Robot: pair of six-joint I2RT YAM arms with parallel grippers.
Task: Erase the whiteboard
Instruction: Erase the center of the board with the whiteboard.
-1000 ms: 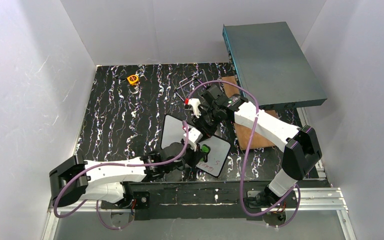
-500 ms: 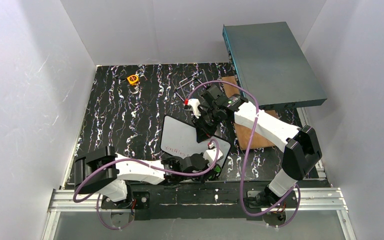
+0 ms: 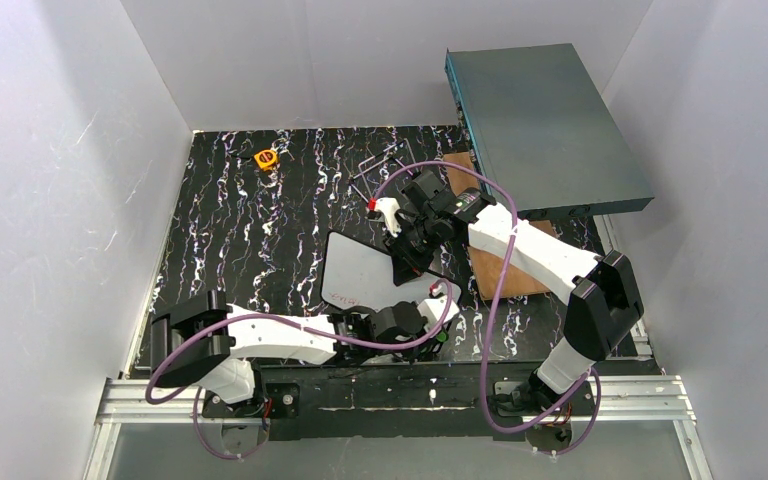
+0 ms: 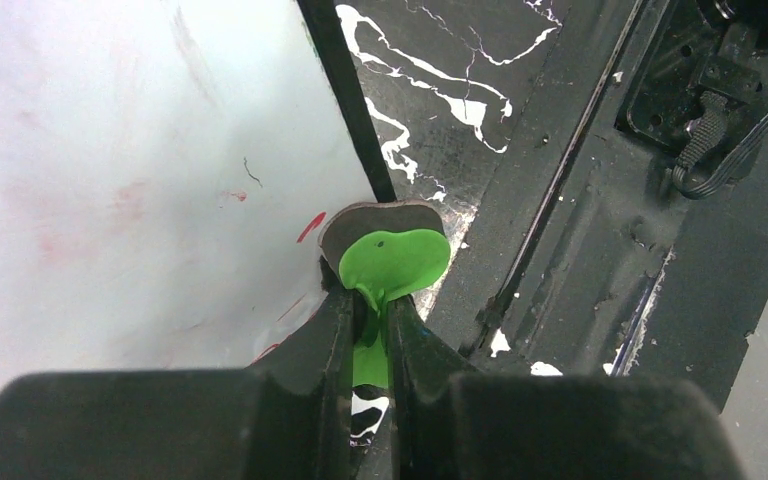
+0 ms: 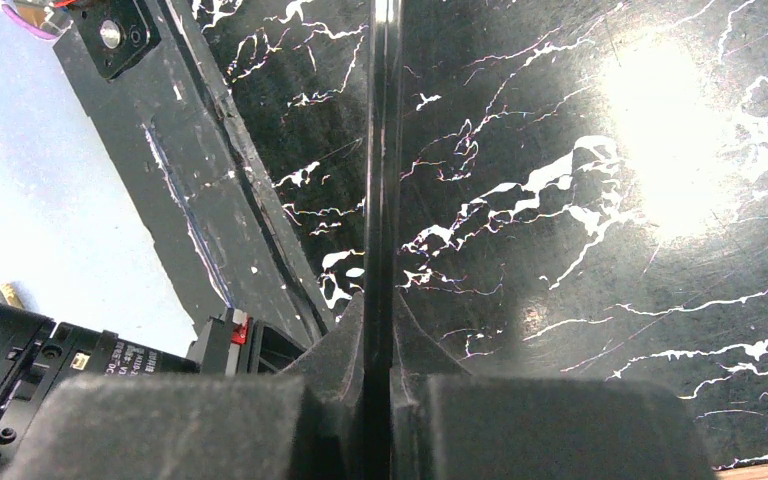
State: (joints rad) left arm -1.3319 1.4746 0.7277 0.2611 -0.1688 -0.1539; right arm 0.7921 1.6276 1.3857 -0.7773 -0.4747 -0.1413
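Over the last second the left arm has swung its elbow inward and carried the left gripper [image 4: 370,305] across to the board's near right corner. Its jaws are clamped on the green handle of an eraser [image 4: 392,255]. The pad sits just ahead of the fingertips and straddles the black frame, half off the whiteboard [image 4: 110,140]. The white face spreads away to this gripper's left, with faint red smears beside the pad and red writing [image 3: 346,298] further along. The right gripper [image 5: 380,305] is closed on the board's far edge. The next stroke likely runs back leftward along the board's length, and the left arm is nearer.
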